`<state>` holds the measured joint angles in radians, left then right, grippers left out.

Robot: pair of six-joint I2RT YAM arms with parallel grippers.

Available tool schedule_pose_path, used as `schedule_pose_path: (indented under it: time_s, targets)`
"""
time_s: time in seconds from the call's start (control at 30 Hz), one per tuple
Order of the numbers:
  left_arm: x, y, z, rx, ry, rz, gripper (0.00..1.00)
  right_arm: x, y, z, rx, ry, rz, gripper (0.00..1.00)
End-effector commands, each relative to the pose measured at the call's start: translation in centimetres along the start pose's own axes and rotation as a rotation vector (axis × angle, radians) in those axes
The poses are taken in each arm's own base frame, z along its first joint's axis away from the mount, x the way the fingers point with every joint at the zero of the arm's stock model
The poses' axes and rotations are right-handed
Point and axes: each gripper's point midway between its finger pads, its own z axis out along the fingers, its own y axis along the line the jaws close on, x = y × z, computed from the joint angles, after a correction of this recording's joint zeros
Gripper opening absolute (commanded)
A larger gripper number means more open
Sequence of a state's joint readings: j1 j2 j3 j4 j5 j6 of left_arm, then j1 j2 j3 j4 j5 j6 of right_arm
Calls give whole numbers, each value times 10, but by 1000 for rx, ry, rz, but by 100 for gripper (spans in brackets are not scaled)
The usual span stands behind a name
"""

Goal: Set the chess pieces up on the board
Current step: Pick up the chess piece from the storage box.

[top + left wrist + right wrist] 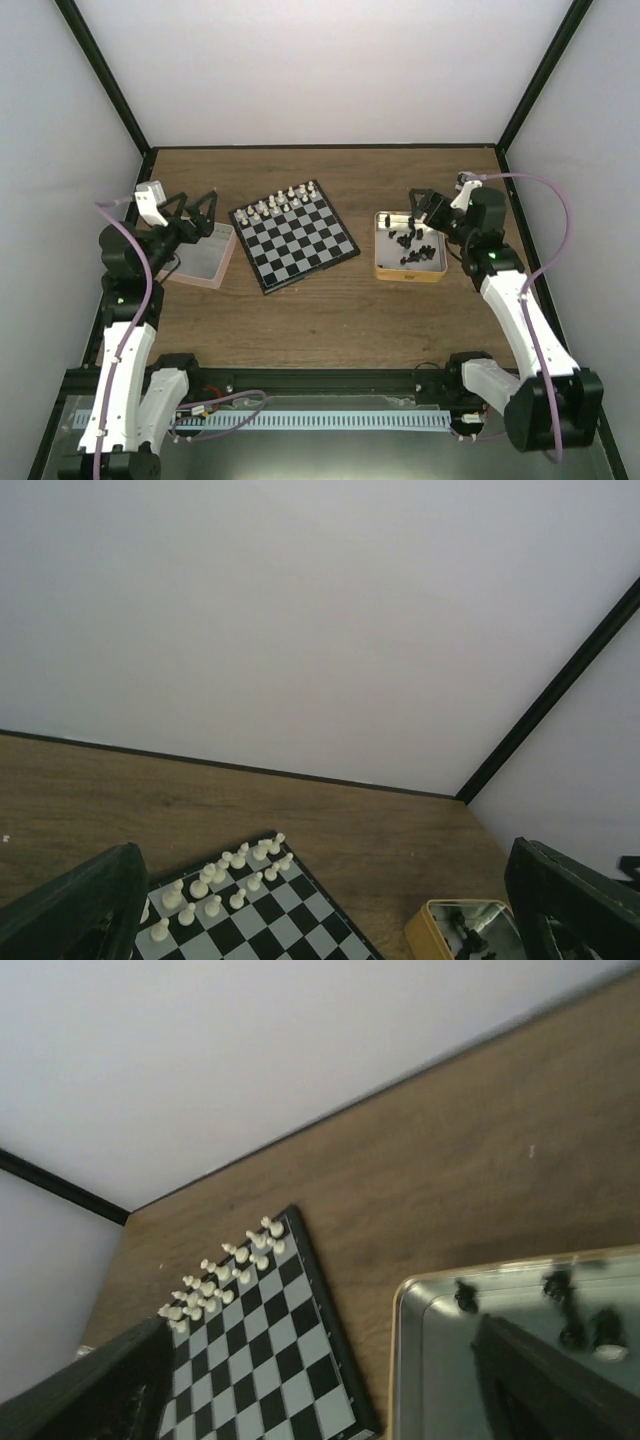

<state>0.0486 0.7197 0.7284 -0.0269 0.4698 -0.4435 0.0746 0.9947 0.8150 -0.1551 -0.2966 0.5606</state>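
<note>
showing both arms poised over their tins, jaws spread wide and holding nothing. the left gripper [197, 207] hangs above the pale left tin [205, 262], in which no piece shows. the right gripper [426, 212] hangs above the yellow tin [405, 277], placed there, most likely, to pick from the black pieces [410, 245] lying loose inside it. the board [300, 250] lies turned at an angle on the table [330, 320], between the two tins and near both. the white pieces [283, 203] stand upright in two rows along its far edge, one per square; the near rows are bare. judged from this, the white half is set and the black half not yet begun. each piece is tiny, smaller than a square, so a fine, centred pinch will be needed.
</note>
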Motion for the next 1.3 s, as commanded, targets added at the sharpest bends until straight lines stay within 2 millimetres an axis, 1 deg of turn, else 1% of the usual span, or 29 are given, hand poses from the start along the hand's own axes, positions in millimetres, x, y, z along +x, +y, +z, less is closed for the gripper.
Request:
schedule_pose_path:
  time_s: [0.0, 0.1, 0.17, 0.2, 0.3, 0.43, 0.5, 0.67, 0.77, 0.9, 1.03, 1.13, 1.27]
  targets:
    - [-13, -8, -9, 14, -54, 73, 100, 24, -22, 32, 41, 137, 37, 75]
    - [-12, -5, -11, -11, -55, 78, 100, 44, -49, 59, 156, 230, 46, 64]
    - [-9, -4, -11, -12, -45, 77, 100, 58, -66, 75, 230, 284, 41, 60]
    - [-9, -4, -11, -12, -43, 77, 100, 60, -71, 81, 253, 296, 36, 58]
    - [-10, -2, -11, -24, -46, 77, 100, 73, -88, 93, 313, 331, 39, 51]
    - [-9, 3, -11, -49, -47, 75, 100, 83, -108, 99, 403, 363, 16, 39]
    - [-8, 4, -11, -51, -45, 74, 100, 88, -112, 99, 433, 378, -2, 36]
    - [-7, 6, -11, -59, -43, 71, 100, 104, -118, 101, 463, 417, -23, 35]
    - [-7, 6, -11, -62, -43, 70, 100, 111, -120, 103, 468, 440, -28, 29]
    - [-6, 9, -11, -73, -47, 70, 100, 117, -126, 101, 510, 445, -47, 29]
    - [-7, 8, -13, -71, -50, 68, 100, 125, -127, 104, 496, 472, -60, 25]
    - [-7, 8, -13, -75, -50, 68, 100, 126, -125, 107, 488, 479, -65, 23]
    - [-7, 9, -13, -78, -51, 67, 100, 129, -127, 107, 493, 487, -65, 24]
